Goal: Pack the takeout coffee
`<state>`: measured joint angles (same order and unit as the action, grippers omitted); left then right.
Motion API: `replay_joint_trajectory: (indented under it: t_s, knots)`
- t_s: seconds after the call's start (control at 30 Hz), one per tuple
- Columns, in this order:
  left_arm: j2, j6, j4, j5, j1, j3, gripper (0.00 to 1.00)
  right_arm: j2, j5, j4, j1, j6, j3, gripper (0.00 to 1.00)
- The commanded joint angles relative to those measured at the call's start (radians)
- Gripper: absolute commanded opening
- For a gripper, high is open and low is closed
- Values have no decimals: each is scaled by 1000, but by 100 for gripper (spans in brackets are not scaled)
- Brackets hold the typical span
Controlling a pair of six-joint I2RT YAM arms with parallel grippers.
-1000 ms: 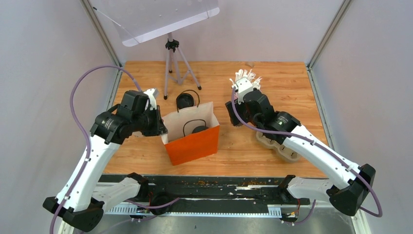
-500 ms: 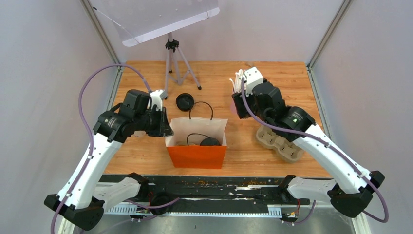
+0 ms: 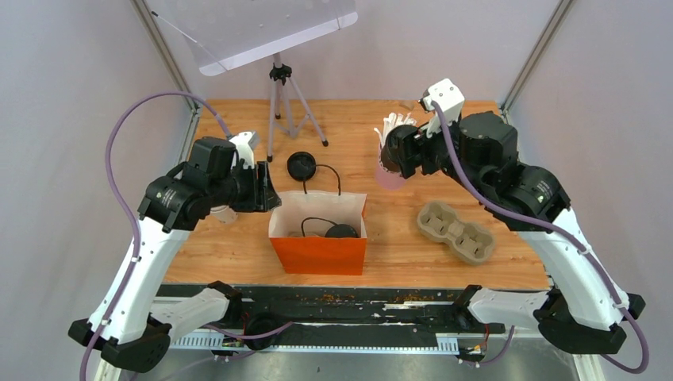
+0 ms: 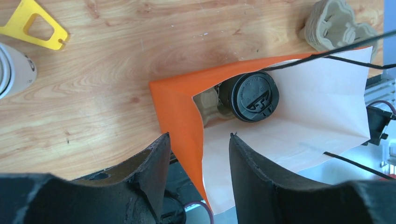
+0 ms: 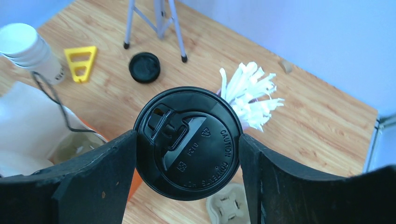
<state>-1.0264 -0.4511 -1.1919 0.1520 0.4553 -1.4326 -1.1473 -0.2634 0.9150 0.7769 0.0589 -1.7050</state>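
mid-counter (image 3: 349, 127), toward the front edge: bag (image 3: 321, 252), with a lidded cup (image 3: 341, 231) inside. straddling the bag's left wall, not pinching it: left tool (image 4: 199, 136). left of the bag: cup stack (image 4: 11, 70). behind the bag: loose lid (image 3: 301, 166); further back, tripod (image 3: 278, 103). right of the bag: cup tray (image 3: 458, 230). behind the tray: straw cup (image 5: 250, 95). near it: right tool (image 5: 187, 136), clamped on a second lidded cup (image 5: 187, 154).
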Motion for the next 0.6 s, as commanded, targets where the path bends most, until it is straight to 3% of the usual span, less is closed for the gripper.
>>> replay_joint_trajectory:
  t_s: [0.0, 0.17, 0.33, 0.57]
  knots:
    - [28, -39, -33, -58, -5, -44, 58, -42, 78, 6, 18, 11, -136, 71]
    - [21, -53, -59, -73, -4, -55, 58, -78, 152, -33, 44, -23, -213, 71]
    - [26, -85, -68, -101, -5, -37, 58, -48, 226, -148, 89, -39, -116, 72]
    - [15, -96, -50, -115, -6, -44, 58, -26, 48, -213, 91, -18, 85, 75]
